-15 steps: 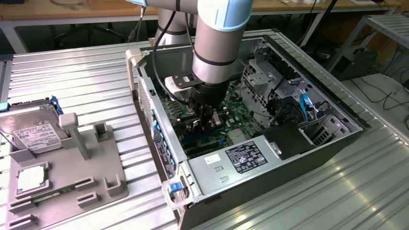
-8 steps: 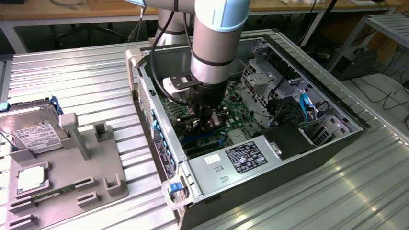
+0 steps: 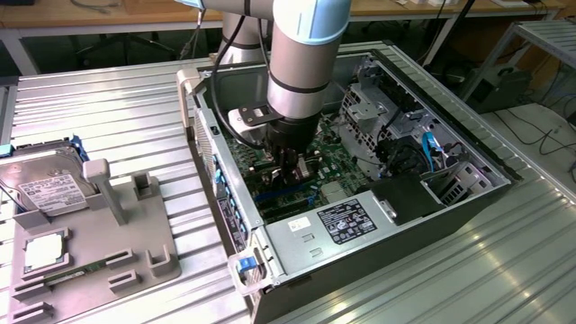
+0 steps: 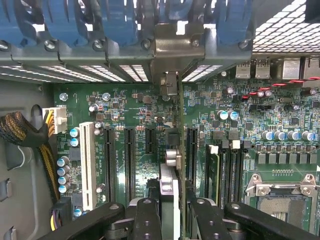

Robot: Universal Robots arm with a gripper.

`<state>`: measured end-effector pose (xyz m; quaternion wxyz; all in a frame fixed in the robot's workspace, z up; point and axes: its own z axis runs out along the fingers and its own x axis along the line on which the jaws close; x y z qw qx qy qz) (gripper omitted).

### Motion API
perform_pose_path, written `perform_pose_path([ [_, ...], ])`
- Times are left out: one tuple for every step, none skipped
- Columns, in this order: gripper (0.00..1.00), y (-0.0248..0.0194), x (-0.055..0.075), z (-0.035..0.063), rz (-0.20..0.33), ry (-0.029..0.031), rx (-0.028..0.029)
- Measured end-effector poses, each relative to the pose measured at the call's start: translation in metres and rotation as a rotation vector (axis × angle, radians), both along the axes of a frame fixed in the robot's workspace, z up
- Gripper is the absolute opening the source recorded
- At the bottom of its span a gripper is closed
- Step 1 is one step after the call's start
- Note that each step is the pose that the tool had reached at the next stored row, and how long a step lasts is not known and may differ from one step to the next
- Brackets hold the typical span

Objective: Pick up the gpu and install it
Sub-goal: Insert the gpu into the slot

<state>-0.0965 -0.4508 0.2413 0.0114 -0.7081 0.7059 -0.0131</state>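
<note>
Inside the open computer case [image 3: 450,109], the pincer [image 4: 172,210] pinches the gpu [image 4: 170,182] edge-on over the green motherboard's [image 4: 135,107] slots.

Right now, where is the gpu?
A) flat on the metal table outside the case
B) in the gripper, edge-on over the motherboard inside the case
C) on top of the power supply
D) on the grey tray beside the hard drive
B: in the wrist view the gpu stands edge-on, clamped in the gripper, over the slots of the green motherboard.
</note>
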Motion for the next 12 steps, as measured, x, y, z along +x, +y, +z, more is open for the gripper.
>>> perform_pose_path([
  [0.29,0.0,0.0,0.0,0.0,0.0,0.0001],
  [0.29,0.0,0.0,0.0,0.0,0.0,0.0],
  [0.29,0.0,0.0,0.0,0.0,0.0001,-0.0001],
  [0.29,0.0,0.0,0.0,0.0,0.0001,-0.0002],
  [0.29,0.0,0.0,-0.0001,0.0,0.0001,-0.0002],
  [0.29,0.0,0.0001,-0.0001,0.0,0.0002,-0.0002],
  [0.29,0.0,0.0003,-0.0002,0.0,0.0002,-0.0001],
  [0.29,0.0,0.0003,-0.0002,0.0,0.0001,0.0],
  [0.29,0.0,0.0003,-0.0002,0.0,0.0001,-0.0001],
  [0.29,0.0,0.0004,-0.0002,0.0,0.0,0.0],
  [0.29,0.0,0.0003,-0.0002,0.0,0.0,0.0],
  [0.29,0.0,0.0003,-0.0002,0.0,0.0,0.0],
])
